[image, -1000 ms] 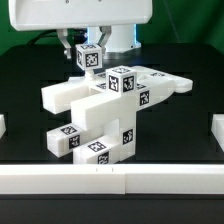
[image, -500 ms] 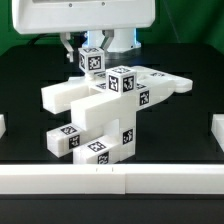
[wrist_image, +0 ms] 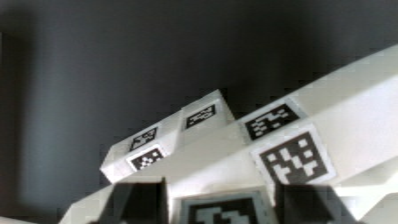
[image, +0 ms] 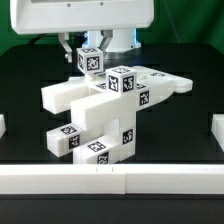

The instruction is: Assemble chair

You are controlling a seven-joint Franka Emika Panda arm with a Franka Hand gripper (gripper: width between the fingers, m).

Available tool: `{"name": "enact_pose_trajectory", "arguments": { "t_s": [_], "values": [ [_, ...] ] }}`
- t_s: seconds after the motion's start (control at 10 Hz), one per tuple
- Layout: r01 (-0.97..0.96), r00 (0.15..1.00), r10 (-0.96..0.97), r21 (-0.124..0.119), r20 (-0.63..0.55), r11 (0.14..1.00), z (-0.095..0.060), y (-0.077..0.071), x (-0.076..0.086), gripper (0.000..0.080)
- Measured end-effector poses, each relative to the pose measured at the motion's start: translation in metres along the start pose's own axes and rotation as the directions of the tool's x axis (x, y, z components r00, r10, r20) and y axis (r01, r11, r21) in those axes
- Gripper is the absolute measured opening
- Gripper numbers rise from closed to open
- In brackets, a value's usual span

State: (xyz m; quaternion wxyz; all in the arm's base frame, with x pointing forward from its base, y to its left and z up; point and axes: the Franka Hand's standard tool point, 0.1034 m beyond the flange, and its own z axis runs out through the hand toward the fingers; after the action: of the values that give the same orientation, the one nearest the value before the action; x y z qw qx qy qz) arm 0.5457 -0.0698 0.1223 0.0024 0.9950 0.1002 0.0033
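Mid-assembly on the chair: most blocks are already reading as one stacked white structure sitting on the black table, just behind the white front rail. The step in hand looks like seating one small tagged block at the chair's back, upper end. The hand is hanging right over that end, fingers about half open and pinching the small block. In the wrist view the dark fingers are flanking a tagged white piece, with the chair's tagged faces just beyond.

I can't tell whether the block is already touching the chair or sitting just above it. My read on the next move: line up with the joint, push straight in, then release only once it's seated. Risk: skewing and shoving the stack.
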Motion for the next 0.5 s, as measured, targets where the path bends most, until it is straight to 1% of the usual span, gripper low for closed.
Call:
{"name": "enact_pose_trajectory", "arguments": {
  "t_s": [0.5],
  "values": [
    [-0.004,1.0,0.004,-0.002,0.012,1.0,0.006,0.0019,-0.0025,0.0288]
  ]
}}
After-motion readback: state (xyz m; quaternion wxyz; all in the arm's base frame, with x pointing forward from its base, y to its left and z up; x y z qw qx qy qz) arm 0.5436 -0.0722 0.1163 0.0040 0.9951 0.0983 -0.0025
